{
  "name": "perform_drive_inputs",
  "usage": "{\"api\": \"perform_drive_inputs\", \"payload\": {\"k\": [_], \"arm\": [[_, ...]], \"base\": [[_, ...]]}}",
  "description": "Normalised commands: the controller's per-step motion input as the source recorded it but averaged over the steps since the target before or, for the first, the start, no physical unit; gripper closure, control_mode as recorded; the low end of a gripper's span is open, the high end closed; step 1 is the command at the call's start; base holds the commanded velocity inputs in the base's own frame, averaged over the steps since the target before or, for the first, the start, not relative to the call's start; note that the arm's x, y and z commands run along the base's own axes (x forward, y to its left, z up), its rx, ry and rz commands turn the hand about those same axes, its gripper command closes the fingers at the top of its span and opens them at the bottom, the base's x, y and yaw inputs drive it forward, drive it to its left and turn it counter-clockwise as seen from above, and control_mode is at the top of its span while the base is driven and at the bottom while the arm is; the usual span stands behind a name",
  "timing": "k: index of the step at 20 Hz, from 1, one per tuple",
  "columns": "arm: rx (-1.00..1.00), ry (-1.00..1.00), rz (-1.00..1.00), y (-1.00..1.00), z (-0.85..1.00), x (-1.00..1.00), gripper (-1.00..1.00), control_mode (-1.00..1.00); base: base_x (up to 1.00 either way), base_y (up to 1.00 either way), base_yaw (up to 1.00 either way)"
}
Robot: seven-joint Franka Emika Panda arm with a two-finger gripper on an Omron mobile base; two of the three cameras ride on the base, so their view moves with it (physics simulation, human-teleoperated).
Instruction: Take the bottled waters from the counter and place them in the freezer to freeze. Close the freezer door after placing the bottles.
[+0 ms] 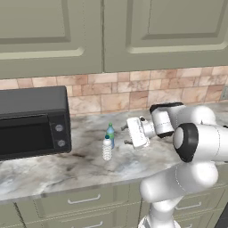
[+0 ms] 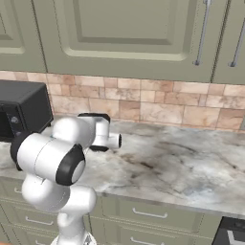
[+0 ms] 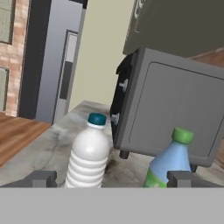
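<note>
Hovering just beside the bottles, the gripper gapes fully wide and holds nothing. Both stand upright on the counter, close together: the ribbed white bottle nearer, the smooth blue bottle behind it. A finger could clip one while closing on the other and topple it, I reckon. Beyond sits the boxy dark microwave, on veined stone.

Veined stone counter — ribbed plastic bottle
</note>
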Motion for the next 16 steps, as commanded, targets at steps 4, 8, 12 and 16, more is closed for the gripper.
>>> {"api": "perform_drive_inputs", "payload": {"k": [4, 8, 12, 16], "arm": [[0.00, 0.00, 0.00, 0.18, -0.01, 0.02, -1.00, -1.00], [0.00, 0.00, 0.00, 0.11, 0.00, 0.01, -1.00, -1.00], [0.00, 0.00, -0.04, 0.01, 0.00, 0.09, -1.00, -1.00], [0.00, 0.00, -0.04, 0.00, 0.00, 0.05, -1.00, -1.00]], "base": [[0.00, 0.00, 0.00], [0.00, 0.00, 0.00], [0.00, 0.00, 0.00], [0.00, 0.00, 0.00]]}}
